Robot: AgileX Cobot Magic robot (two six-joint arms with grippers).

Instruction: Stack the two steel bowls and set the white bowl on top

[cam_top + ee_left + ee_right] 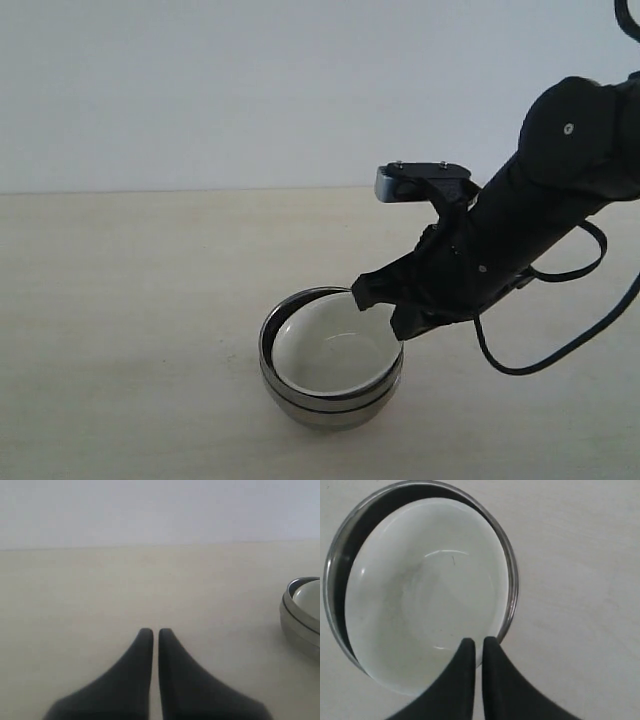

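Two steel bowls (330,412) sit nested near the middle of the table (120,300), w/ the white bowl (325,358) inside the top one, so by my read the stack is built. The white bowl isn't centred: a dark crescent of steel shows on its far-left side and it crowds the right rim. Can't tell if it's level.

My right gripper (477,641) hangs over that right rim, jaws together bar a thin slit, nothing I can see betw. them. Left gripper (155,631) is out of the exterior view, well apart from the stack, same slit, empty.

Risk now is my exit. The tips are v. close to the white rim. If I pull back low or sideways they could clip it and tip the bowl or skid the whole stack, since polished steel on a smooth top prob. slides easily. I'd lift straight up first, slow, then retract.
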